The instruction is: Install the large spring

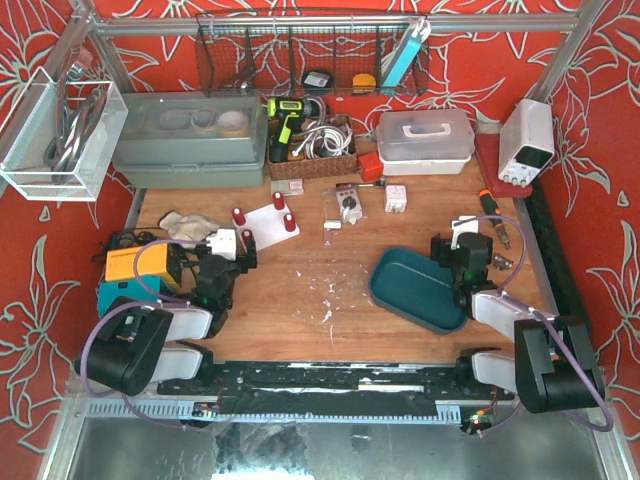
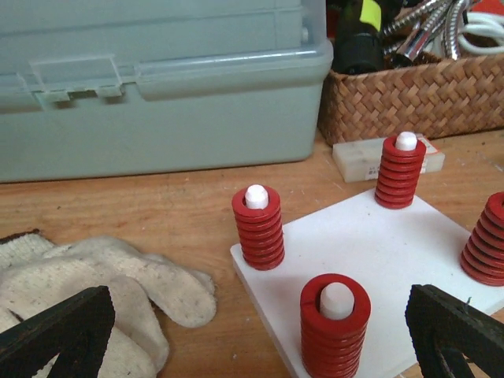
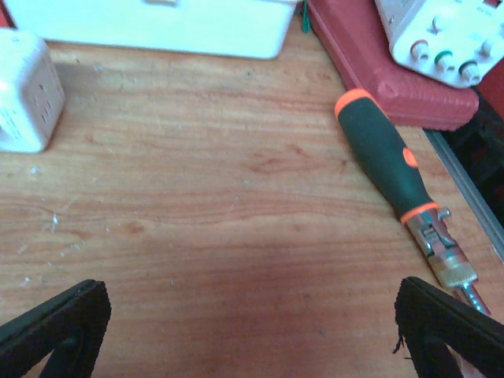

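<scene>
A white plate (image 2: 378,252) carries four pegs, each with a red spring on it. The nearest spring (image 2: 335,327) is about as wide as the others. Three other springs (image 2: 258,228) (image 2: 400,172) (image 2: 487,240) sit on the other pegs. My left gripper (image 2: 258,337) is open and empty just short of the plate's near corner, its fingertips (image 2: 59,331) wide on either side. The plate also shows in the top view (image 1: 270,222), with the left gripper (image 1: 243,256) beside it. My right gripper (image 3: 252,331) is open and empty over bare wood, far right in the top view (image 1: 467,233).
White gloves (image 2: 94,283) lie left of the plate. A grey toolbox (image 2: 157,87) and a wicker basket (image 2: 417,94) stand behind it. A green-handled screwdriver (image 3: 390,169), a white cube (image 3: 24,90) and a red case (image 3: 394,71) lie near the right gripper. A teal tray (image 1: 415,290) sits beside the right arm.
</scene>
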`<state>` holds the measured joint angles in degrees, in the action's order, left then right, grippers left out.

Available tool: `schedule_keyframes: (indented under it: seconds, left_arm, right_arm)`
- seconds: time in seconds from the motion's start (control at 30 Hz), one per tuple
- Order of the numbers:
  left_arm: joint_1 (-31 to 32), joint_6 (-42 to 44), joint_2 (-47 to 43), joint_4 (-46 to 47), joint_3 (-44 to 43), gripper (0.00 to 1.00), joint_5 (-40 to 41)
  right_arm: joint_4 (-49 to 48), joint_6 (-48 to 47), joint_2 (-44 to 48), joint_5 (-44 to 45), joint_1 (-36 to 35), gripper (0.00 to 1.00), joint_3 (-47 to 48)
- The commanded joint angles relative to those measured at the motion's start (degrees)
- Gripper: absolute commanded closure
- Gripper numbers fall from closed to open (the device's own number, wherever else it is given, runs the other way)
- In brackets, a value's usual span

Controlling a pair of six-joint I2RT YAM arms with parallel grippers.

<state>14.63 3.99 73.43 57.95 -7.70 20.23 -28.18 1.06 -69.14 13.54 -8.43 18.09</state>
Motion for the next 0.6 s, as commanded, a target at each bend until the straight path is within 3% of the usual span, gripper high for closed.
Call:
schedule_keyframes:
  seconds: [0.0,0.07,0.2,0.3,0.37,0.57]
  left_arm:
    - [-0.75,2.56,1.99,15.09,4.18,0.00,-1.38]
    - [-0.95,2.31,3.50,18.87,5.12,0.00,-0.86]
    - [-4.07,-0.55,4.35,15.73,3.50,0.00,-4.23]
    - [-5.30,-1.55,8.74,23.07,5.09,0.00,-4.05]
    - [-5.32,-1.48,7.55,17.70,3.41,0.00,-5.08]
    - [-7.31,-2.62,7.70,15.54,2.18,0.00,-7.89]
  right_arm:
    - [-11.79,-2.37,-0.71,-2.42,0.85,0.01,-1.88]
    - [-17.13,-2.24,-3.05,-3.75,2.01,0.01,-3.10]
    - [-19.87,-1.92,-6.90,-9.68,4.64,0.01,-2.96]
    - [-22.85,-2.21,-9.57,-11.05,4.67,0.01,-3.35]
    - [-26.40,-1.47,-12.01,-9.32,4.70,0.01,-3.66]
    - [-21.63,-1.87,-11.47,-6.83,3.83,0.01,-1.93]
